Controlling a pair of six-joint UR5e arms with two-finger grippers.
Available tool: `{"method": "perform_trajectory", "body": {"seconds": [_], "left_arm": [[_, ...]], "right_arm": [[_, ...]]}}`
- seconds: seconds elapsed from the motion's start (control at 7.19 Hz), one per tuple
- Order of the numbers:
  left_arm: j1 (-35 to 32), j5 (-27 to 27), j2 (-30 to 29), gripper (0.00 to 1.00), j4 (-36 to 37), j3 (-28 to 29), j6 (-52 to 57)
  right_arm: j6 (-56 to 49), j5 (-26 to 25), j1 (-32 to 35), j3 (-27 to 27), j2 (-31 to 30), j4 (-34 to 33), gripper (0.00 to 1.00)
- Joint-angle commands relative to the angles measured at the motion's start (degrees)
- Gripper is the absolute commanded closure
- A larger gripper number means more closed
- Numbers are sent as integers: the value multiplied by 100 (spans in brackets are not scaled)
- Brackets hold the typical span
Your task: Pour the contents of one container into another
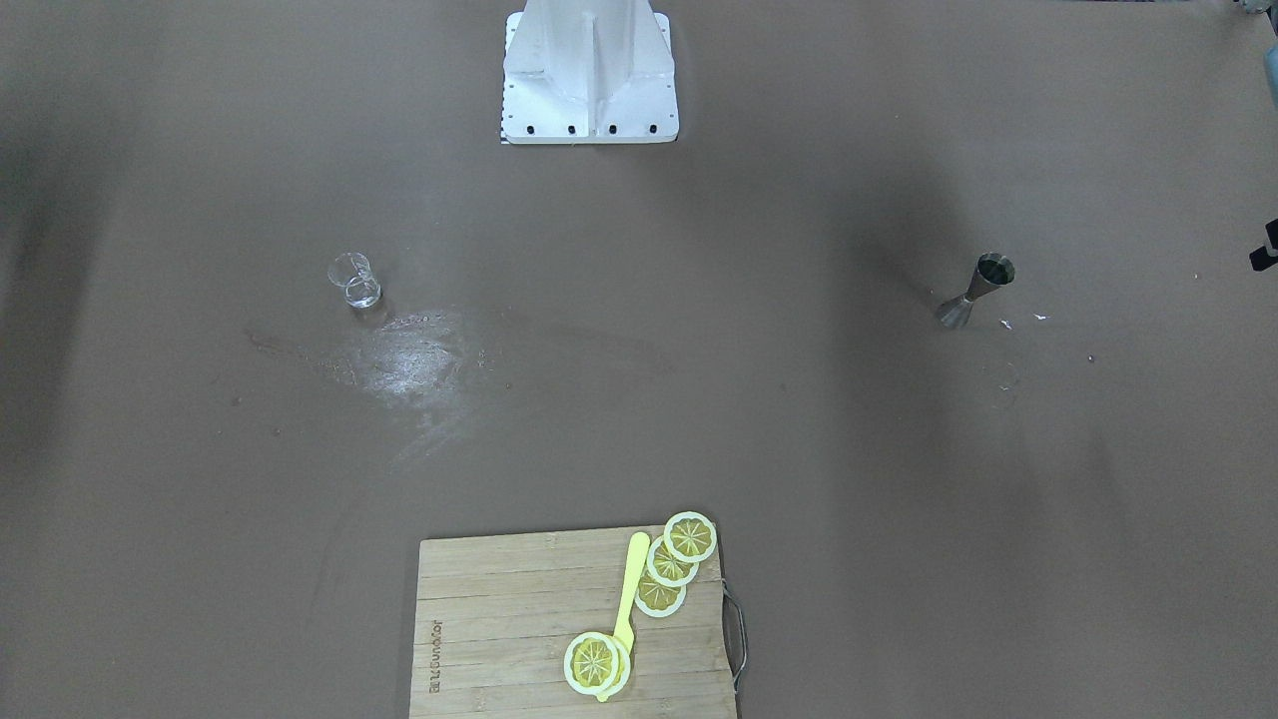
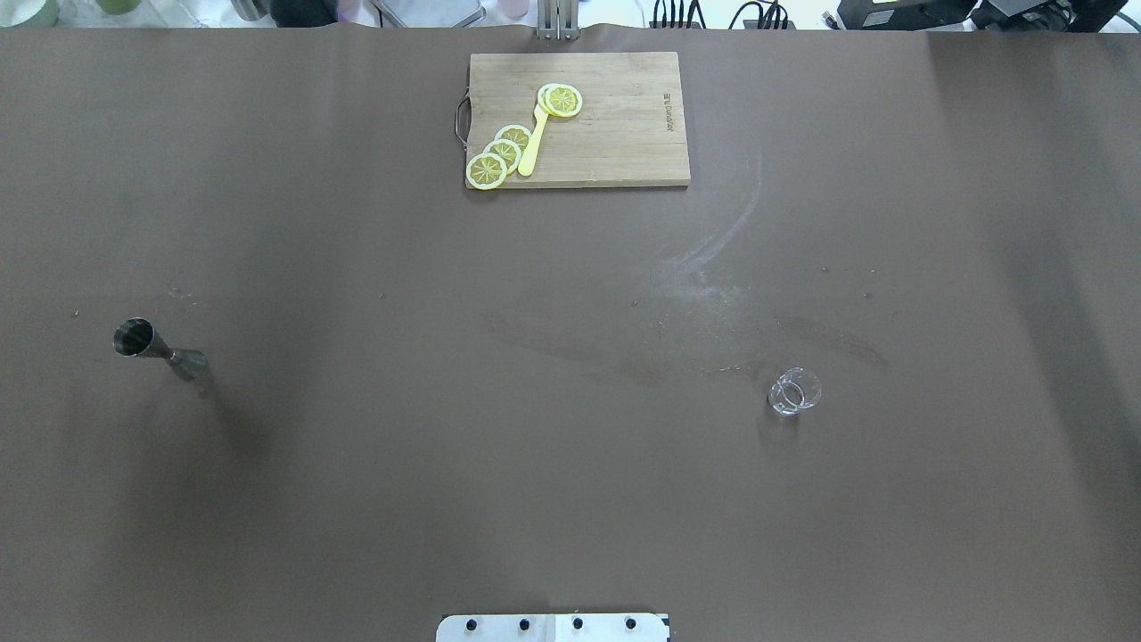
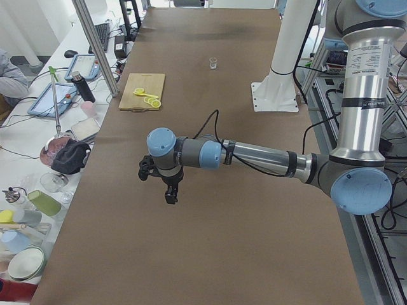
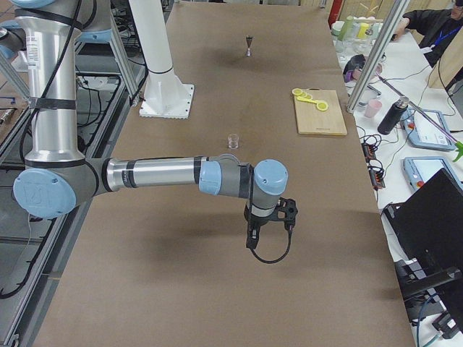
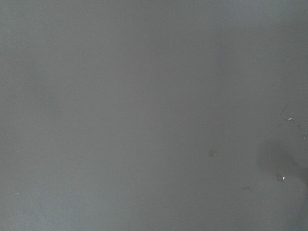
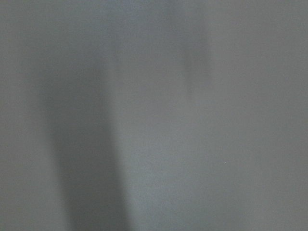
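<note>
The clear glass cup stands upright on the brown table, on the robot's right side, small and far in the left-side view. The steel jigger stands upright far off on the robot's left side. My left gripper hangs over the table's near end in the left-side view; my right gripper hangs over the opposite end, short of the cup. Neither touches anything. I cannot tell whether either is open or shut. Both wrist views show only bare table.
A wooden cutting board at the table's far edge carries lemon slices and a yellow utensil. The white robot base sits at the near edge. Bottles, tablets and bowls crowd a side bench.
</note>
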Motion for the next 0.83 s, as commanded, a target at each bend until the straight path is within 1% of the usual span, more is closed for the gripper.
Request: {"method": "perform_trajectory", "body": {"seconds": [0.0, 0.14, 0.28, 0.7], "left_arm": [[-7, 6, 7, 2, 0, -1, 0], [1, 85, 16, 2, 0, -1, 0], [2, 312, 25, 2, 0, -1, 0], [2, 323, 69, 2, 0, -10, 0]], "right_arm": [[0, 40, 7, 0, 1, 0, 0], [0, 40, -1, 0, 1, 0, 0], [0, 40, 7, 0, -7, 0, 0], [0, 49, 7, 17, 1, -9, 0]]}}
